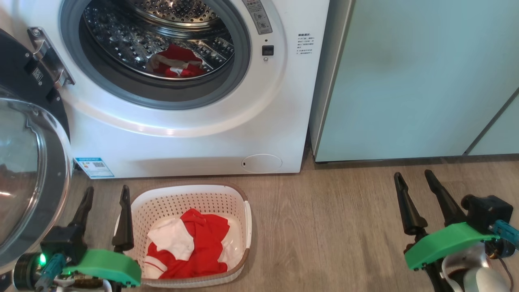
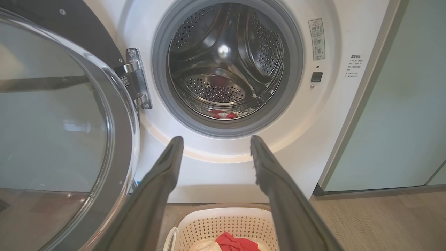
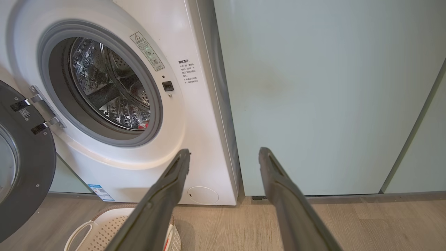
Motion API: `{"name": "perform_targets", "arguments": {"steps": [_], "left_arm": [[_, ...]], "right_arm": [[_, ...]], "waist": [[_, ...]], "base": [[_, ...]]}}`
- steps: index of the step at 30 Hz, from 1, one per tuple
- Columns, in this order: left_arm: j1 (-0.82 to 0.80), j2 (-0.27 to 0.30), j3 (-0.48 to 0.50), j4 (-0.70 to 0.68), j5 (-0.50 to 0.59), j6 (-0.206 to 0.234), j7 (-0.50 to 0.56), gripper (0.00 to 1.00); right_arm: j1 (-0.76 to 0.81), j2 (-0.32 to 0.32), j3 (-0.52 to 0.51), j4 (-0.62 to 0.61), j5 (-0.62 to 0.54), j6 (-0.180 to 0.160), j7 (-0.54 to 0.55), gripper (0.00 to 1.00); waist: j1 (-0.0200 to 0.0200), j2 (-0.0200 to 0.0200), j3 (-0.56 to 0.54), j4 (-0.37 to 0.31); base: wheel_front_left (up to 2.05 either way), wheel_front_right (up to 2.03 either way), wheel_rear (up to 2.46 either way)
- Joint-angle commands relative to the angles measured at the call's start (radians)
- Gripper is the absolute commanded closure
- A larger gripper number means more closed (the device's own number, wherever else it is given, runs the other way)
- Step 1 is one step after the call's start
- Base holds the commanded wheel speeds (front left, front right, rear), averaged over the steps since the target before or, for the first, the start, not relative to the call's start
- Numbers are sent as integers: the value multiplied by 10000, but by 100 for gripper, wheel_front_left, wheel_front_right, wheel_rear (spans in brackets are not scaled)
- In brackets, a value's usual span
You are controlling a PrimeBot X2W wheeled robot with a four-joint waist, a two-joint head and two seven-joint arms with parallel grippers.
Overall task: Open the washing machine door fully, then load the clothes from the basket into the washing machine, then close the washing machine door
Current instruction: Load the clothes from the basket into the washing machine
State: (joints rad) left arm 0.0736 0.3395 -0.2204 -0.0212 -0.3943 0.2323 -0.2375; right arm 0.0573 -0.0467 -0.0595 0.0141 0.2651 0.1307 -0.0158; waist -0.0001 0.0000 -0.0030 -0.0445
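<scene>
Loading looks partway done: the door stands wide open left of the washer, and a red piece lies in its dimpled steel drum. Limp red and white clothes fill the perforated plastic basket just before the washer. The left gripper beside the basket and the right gripper are both open, empty. Next, likely: reach down and pinch a soft fold

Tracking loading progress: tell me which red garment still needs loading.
The red garment in the basket on the floor, with a white cloth lying on it. The other red garment already lies inside the drum.
</scene>
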Motion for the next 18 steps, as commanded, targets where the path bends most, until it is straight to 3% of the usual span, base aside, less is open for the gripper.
{"name": "perform_targets", "arguments": {"steps": [1, 18], "left_arm": [[-383, 257, 460, -380, 19, 59, -27, 0], [-557, 221, 394, -201, -45, 143, -41, 0]], "right_arm": [[-215, -35, 237, -408, 51, 0, -23, 0], [-375, -35, 313, -347, 138, 0, -117, 0]], "waist": [[1, 0, 9, 0], [1, 0, 100, 155]], "base": [[0, 0, 0], [0, 0, 0]]}}
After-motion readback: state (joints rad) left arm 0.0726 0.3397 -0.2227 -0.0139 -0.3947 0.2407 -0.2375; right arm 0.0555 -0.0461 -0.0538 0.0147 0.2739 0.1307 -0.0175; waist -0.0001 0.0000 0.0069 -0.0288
